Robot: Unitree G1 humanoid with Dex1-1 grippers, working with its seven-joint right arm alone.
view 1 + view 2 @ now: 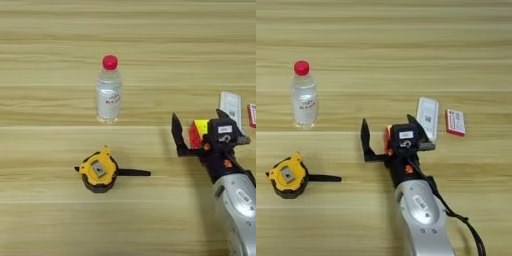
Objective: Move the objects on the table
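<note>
On the wooden table (381,60), arm reaching in from the near right.
Nearest, the tape measure (287,176) lies at the left, strap trailing right. Beside it to the right, the gripper (387,134) spreads its fingers wide around the puzzle cube (198,133), which its body mostly hides. Just beyond lie the white device (427,117) and red-white box (455,122), side by side. Beyond the tape measure stands the upright bottle (304,95).
</note>
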